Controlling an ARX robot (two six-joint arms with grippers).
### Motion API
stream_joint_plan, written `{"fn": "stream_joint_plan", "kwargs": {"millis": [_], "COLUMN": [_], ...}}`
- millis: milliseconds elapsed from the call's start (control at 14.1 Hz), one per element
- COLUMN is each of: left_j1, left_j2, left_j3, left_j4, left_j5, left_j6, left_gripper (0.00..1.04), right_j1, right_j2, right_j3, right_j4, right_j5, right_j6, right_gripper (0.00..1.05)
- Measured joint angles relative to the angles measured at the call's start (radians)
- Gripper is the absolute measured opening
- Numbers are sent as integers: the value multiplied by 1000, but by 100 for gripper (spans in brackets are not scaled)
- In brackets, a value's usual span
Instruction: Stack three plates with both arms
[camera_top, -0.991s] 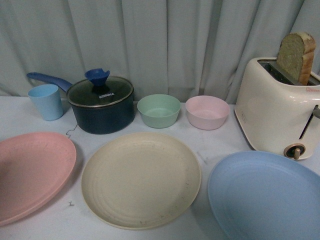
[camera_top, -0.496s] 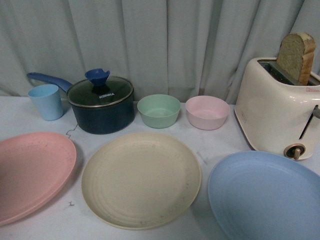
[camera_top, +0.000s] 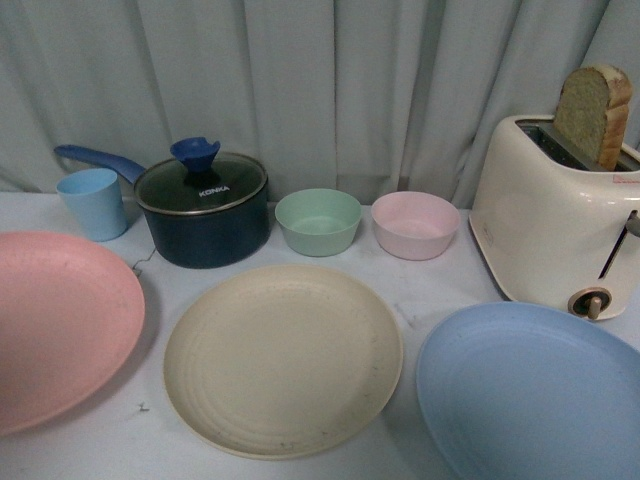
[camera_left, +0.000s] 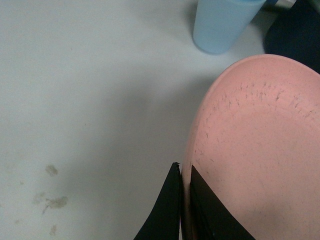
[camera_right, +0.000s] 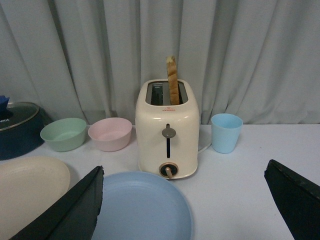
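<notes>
Left pincer (camera_left: 183, 172) is pinched narrow on the rim of the large round matte pink plate (camera_top: 60, 330), one finger on each side of the edge, so that plate is mine. It sits at the left end of the white tabletop (camera_top: 440, 290), and from the broad shadow beside it I judge it is partly off the surface. Right pincer (camera_right: 183, 166) is spread wide, holding nothing, facing the large round light blue plate (camera_right: 142, 205). Between the two lies the large round cream-beige plate (camera_top: 283, 360), flat and bare. Nothing is stacked yet, so I reckon this is the first stacking step: pink onto cream. The next move calls for carrying the pink plate toward the middle, clear of the small light blue cup (camera_left: 220, 25) and the dark lidded saucepan (camera_top: 205, 215). Then I level it, centre it over the cream one and let go.
</notes>
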Motion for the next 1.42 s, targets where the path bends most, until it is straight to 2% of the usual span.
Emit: {"fn": "stream_joint_plan", "kwargs": {"millis": [212,354,496,708,920,1416], "left_j1": [-74,-172,-312,-449,-498,-536], "left_j2": [-196,-229,-180,-21,48,145], "left_j3": [-74,-87,-79,-5,13,19], "left_j4": [12,50,82,113,145,177], "left_j5": [57,48,-6,-54,-77,-82], "left_j6": [-98,-169,-219,-266,-308,-331], "left_gripper": [3,3,3,3,3,3], "right_j1": [0,0,0,0,0,0], "right_j2": [0,0,0,0,0,0], "right_j3": [0,0,0,0,0,0], "right_j4": [0,0,0,0,0,0], "right_j5": [0,0,0,0,0,0], "right_j6": [0,0,0,0,0,0], "right_gripper": [98,98,98,98,98,98]}}
